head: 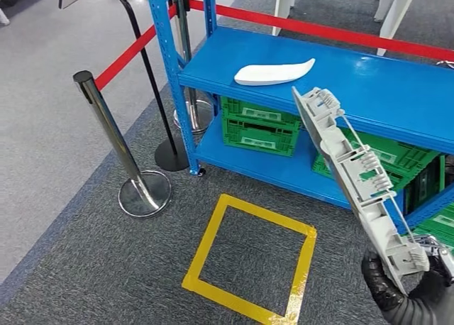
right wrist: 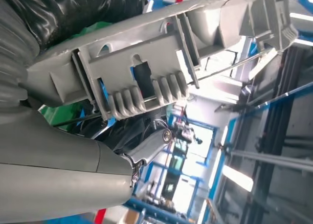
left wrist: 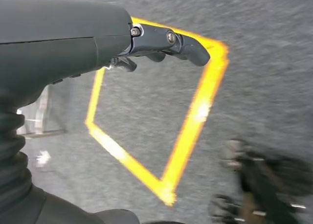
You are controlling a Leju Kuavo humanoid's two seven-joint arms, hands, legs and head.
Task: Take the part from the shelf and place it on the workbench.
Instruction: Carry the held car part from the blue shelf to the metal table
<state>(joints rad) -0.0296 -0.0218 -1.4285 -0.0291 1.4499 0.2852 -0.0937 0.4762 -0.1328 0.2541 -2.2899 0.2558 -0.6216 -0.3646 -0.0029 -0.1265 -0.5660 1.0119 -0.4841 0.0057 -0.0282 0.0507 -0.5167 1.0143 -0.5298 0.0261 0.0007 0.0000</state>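
The left hand hangs over the carpet above the yellow tape square, its fingers a little curled and holding nothing, probably kept free for balance. On the blue shelf, at about 12 o'clock, lies a white curved piece. At 4 o'clock the right hand, in a black glove, grips the part by its lower end, tilted up and clear of the shelf, I think for carrying. The part is a long grey plastic moulding with ribs, clips and a thin metal rod
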